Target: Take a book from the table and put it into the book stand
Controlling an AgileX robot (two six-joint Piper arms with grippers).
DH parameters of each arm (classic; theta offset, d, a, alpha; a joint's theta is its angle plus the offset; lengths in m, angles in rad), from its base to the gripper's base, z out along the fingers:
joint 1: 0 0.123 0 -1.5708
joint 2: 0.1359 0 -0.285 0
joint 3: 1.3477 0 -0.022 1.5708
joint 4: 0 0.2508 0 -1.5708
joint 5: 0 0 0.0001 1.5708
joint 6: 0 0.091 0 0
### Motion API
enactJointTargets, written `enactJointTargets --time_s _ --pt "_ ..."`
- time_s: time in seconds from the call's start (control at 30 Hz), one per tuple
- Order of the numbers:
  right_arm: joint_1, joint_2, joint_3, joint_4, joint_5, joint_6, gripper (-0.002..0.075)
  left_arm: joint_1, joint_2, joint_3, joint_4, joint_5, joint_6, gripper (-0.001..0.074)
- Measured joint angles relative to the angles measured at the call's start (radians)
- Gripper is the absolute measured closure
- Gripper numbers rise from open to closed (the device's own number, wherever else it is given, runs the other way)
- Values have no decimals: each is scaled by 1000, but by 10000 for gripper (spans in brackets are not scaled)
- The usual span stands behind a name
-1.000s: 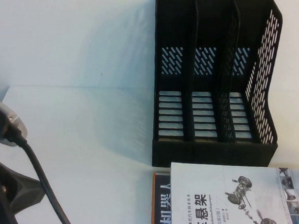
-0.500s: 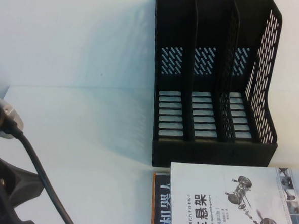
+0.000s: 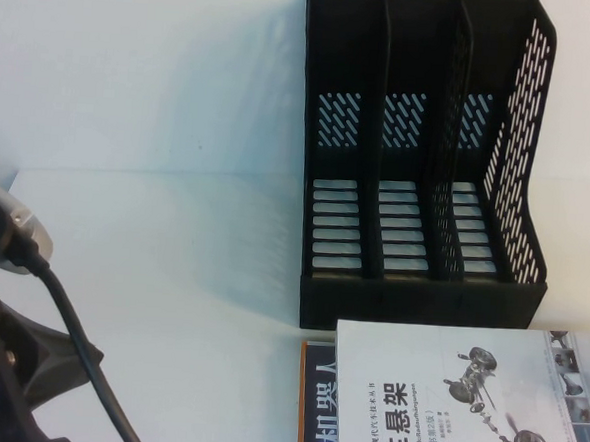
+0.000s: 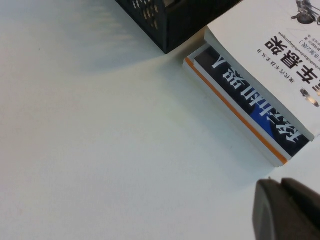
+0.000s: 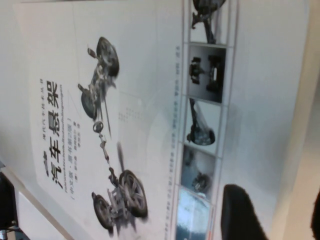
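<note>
The black book stand (image 3: 420,304) stands at the back right of the white table (image 3: 172,274); its three compartments are empty. The white book (image 3: 444,400) with black characters and car-suspension pictures lies flat in front of it, on top of a dark navy book (image 3: 314,403). My right gripper (image 5: 280,216) is open close above the white book (image 5: 140,100), straddling its short edge by the picture strip; one finger (image 5: 240,217) is over the cover. My left gripper (image 4: 283,202) is shut and empty above bare table, near a corner of the navy book (image 4: 240,87).
The left arm's body and cable (image 3: 67,337) fill the lower left of the high view. A corner of the stand (image 4: 170,22) and the white book (image 4: 270,40) show in the left wrist view. A wide stretch of bare table lies left of the stand.
The left arm has shifted slightly at the lower left of the high view. The books and the stand have not moved.
</note>
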State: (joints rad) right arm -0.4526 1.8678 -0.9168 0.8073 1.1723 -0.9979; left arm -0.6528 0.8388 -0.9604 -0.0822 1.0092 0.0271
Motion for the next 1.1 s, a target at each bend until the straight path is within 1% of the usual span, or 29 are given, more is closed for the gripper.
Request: enactJointTargets --time_s 0.2,0.37,0.6,0.9,0.97,1.03,1.07,1.1 --pt "0 75 0 8 -2 -19 413 0 0 0 -1 0 2 738" --pt "0 142 0 63 9 -64 413 0 0 0 -3 0 4 738" --pt "-5 190 -2 108 35 -108 413 0 0 0 -3 0 4 738" --pt "-10 224 -3 129 57 -120 414 0 0 0 -3 0 4 738" --pt "-10 224 -3 129 60 -120 443 0 0 0 -3 0 4 738" --pt "-10 224 -3 133 64 -120 513 0 0 0 -3 0 4 738" --pt "-10 224 -3 133 64 -120 534 0 0 0 -3 0 4 738" --pt "-10 224 -3 134 64 -122 533 0 0 0 -3 -2 4 738"
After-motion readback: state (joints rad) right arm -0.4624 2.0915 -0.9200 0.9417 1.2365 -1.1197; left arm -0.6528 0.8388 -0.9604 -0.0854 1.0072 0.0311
